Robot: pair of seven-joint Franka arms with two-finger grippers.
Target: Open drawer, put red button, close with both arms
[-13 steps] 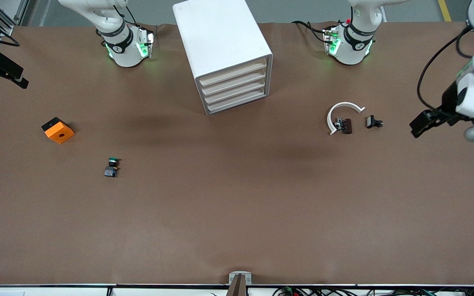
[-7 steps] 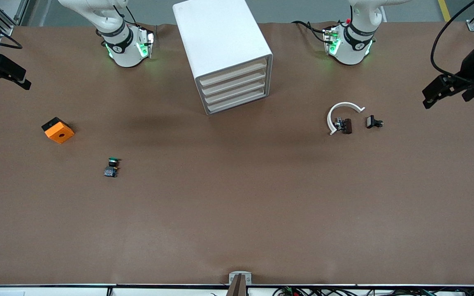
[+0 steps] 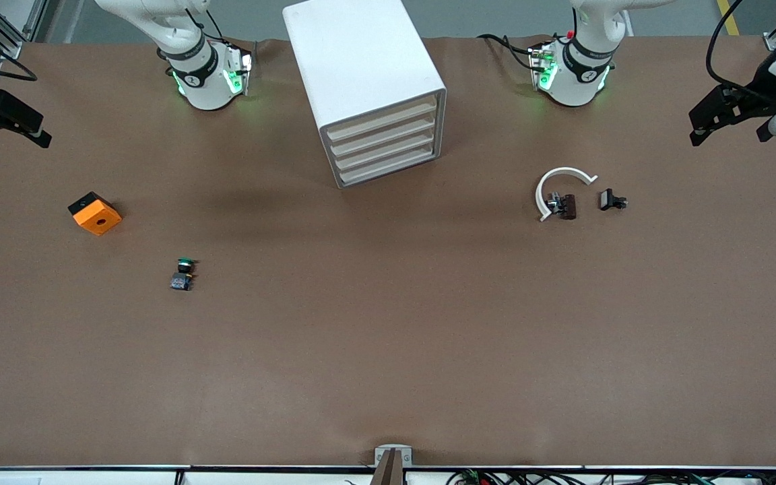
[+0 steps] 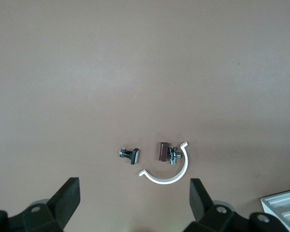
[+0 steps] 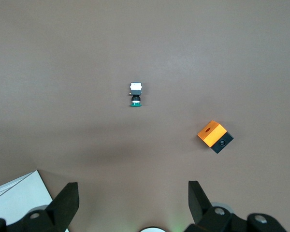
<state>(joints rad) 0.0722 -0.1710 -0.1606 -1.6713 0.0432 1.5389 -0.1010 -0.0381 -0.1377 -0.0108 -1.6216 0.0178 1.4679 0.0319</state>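
Observation:
The white drawer cabinet (image 3: 368, 74) stands mid-table between the two arm bases, and all of its drawers (image 3: 384, 145) are pushed in. The red button lies beside the white curved piece. My left gripper (image 3: 728, 133) hangs open and empty over the table's edge at the left arm's end; in the left wrist view the left gripper (image 4: 134, 193) has bare table between its fingers. My right gripper (image 3: 14, 138) hangs open and empty over the edge at the right arm's end. The right gripper (image 5: 133, 193) likewise shows only table between its fingers.
A green-capped switch (image 3: 184, 273) and an orange block (image 3: 94, 213) lie toward the right arm's end. A white curved piece (image 3: 556, 183), the red button (image 3: 567, 206) and a small black clip (image 3: 610, 200) lie toward the left arm's end.
The left gripper has drawn away from the small parts, toward the bases' side of the table at its end. The right gripper shifted only slightly. Nothing on the table moved.

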